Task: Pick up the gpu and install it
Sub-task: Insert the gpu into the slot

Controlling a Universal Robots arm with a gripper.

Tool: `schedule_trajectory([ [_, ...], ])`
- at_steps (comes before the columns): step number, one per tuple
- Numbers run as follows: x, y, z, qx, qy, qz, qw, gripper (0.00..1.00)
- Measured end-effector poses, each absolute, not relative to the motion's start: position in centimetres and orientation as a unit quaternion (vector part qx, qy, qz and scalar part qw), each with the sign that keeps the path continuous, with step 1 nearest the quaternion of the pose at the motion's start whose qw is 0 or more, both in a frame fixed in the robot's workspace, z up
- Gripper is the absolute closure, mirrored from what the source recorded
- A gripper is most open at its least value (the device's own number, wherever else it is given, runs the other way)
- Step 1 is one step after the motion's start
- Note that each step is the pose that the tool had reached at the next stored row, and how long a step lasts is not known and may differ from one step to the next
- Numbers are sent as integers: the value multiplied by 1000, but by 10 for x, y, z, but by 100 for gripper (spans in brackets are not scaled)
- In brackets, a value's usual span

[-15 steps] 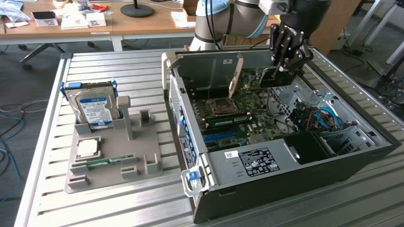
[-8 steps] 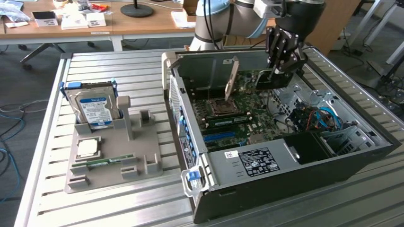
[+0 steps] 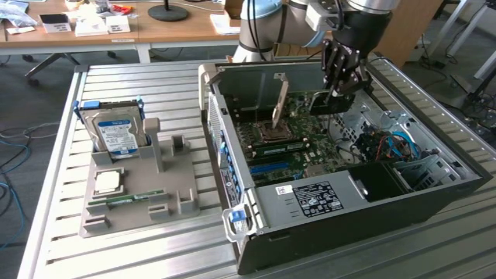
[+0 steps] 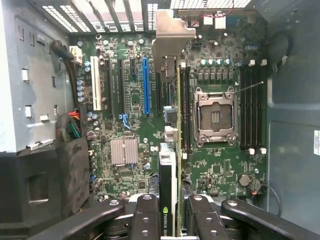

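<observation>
Gripper (image 4: pixel 170 222): jaws partway closed, clamped on the gpu (image 4: pixel 168 170), one finger on each face.
Gpu: upright and edge-on inside the open computer case (image 3: pixel 349 226), over the motherboard (image 4: pixel 125 165) slots beside the CPU socket (image 4: pixel 215 117); silver bracket (image 4: pixel 172 35) toward the rear wall.
Table (image 3: pixel 155 87): hard drive (image 3: pixel 115 133) in a grey holder (image 3: pixel 147 195), well apart.

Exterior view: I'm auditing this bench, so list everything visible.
open black metal computer case: one, black, exterior view's right.
green motherboard: one, green, inside the case.
grey plastic holder tray: one, grey, exterior view's left.
silver hard drive with blue-white label: one, silver, upright in the tray.
square silver processor chip: one, silver, in the tray.
narrow green memory stick: one, green, in the tray.
slatted silver metal table: one, silver, underneath.
thin black gpu card with silver bracket: one, black, held inside the case.
black pincer: one, black, shut on the gpu card.
</observation>
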State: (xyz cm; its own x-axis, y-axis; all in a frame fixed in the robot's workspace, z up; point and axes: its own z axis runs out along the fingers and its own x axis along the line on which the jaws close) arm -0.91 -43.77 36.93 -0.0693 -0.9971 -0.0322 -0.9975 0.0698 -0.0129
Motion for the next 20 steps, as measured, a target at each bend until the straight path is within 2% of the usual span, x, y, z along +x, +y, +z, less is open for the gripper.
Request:
schedule_trajectory([
  [20,-11,-438,358,-682,731,6,16,73],
])
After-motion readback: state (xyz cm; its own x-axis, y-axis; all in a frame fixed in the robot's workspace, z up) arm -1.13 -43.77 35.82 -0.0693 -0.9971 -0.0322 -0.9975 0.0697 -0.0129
